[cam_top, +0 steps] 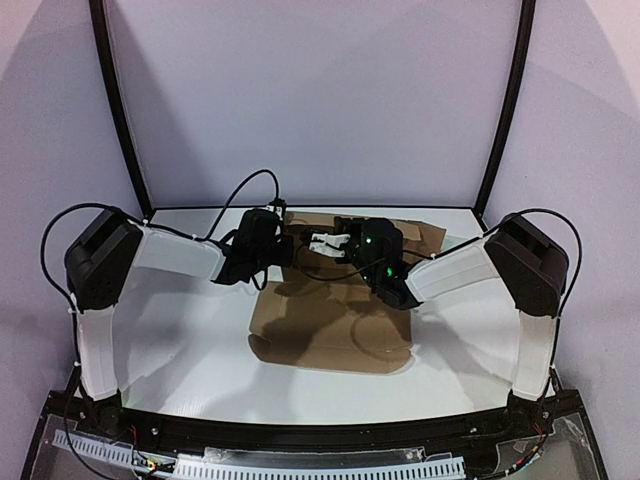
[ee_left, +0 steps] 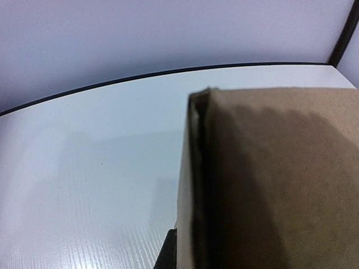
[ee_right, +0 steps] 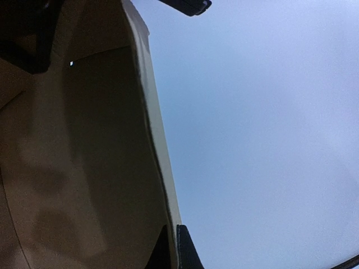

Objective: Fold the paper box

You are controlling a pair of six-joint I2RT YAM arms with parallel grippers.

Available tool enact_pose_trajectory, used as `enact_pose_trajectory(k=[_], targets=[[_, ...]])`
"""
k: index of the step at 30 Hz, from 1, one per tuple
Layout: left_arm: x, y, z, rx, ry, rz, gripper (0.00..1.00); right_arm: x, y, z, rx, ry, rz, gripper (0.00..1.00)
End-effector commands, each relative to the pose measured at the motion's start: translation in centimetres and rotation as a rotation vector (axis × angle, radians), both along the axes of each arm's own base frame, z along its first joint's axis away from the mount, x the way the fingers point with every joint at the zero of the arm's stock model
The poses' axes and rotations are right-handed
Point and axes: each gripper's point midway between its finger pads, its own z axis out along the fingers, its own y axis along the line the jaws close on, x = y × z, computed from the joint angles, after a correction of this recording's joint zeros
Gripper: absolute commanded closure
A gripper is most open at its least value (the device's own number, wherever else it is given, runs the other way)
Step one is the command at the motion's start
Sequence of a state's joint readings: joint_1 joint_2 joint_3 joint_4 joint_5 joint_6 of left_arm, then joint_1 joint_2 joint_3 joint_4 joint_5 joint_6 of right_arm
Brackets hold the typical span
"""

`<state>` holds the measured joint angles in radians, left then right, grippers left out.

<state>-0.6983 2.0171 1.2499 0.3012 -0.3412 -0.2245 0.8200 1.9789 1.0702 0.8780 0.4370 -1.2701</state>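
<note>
The paper box (cam_top: pixel 335 320) is a brown cardboard sheet lying mid-table, with its far flaps lifted between the two arms. My left gripper (cam_top: pixel 288 245) is shut on a raised flap at the far left of the sheet. In the left wrist view the paper box (ee_left: pixel 280 179) fills the right half. Its edge sits in the left gripper (ee_left: pixel 186 249); only one dark finger (ee_left: pixel 168 252) shows. My right gripper (cam_top: pixel 325 243) is shut on the far flap from the right. Up close, the paper box (ee_right: pixel 84 157) has its thin edge pinched in the right gripper (ee_right: pixel 177 244).
The white table (cam_top: pixel 180 340) has a black rim along its far edge (ee_left: pixel 140 75), and pale walls stand close behind. Black cables (cam_top: pixel 250 185) loop above the left wrist. A dark part of the other arm (ee_right: pixel 188 5) shows at the top of the right wrist view.
</note>
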Motion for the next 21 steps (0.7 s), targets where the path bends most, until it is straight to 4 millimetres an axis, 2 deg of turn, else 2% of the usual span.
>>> enact_pose_trajectory(k=[1, 6, 9, 11, 14, 17, 21], targets=[[1.9, 5.0, -0.7, 0.059, 0.01, 0.247, 0.99, -1.6, -0.3, -7.3, -0.147, 0.197, 0.037, 1.0], [1.6, 6.0, -0.9, 0.112, 0.016, 0.308, 0.99, -1.5, -0.3, -7.1, -0.142, 0.198, 0.033, 1.0], [1.3, 6.2, -1.1, 0.192, 0.014, 0.349, 0.99, -1.5, -0.4, -7.1, -0.144, 0.199, 0.03, 1.0], [0.8, 6.8, -1.9, 0.271, 0.038, 0.377, 0.99, -1.4, -0.4, -7.0, -0.144, 0.196, 0.026, 1.0], [0.5, 7.8, -1.9, 0.354, 0.059, 0.434, 0.99, -1.3, -0.4, -6.7, -0.141, 0.189, 0.021, 1.0], [0.2, 8.3, -2.4, 0.365, 0.08, 0.457, 0.99, -1.4, -0.4, -6.6, -0.14, 0.191, 0.023, 1.0], [0.3, 7.9, -2.6, 0.334, 0.092, 0.453, 0.99, -1.3, -0.4, -6.6, -0.136, 0.19, 0.022, 1.0]])
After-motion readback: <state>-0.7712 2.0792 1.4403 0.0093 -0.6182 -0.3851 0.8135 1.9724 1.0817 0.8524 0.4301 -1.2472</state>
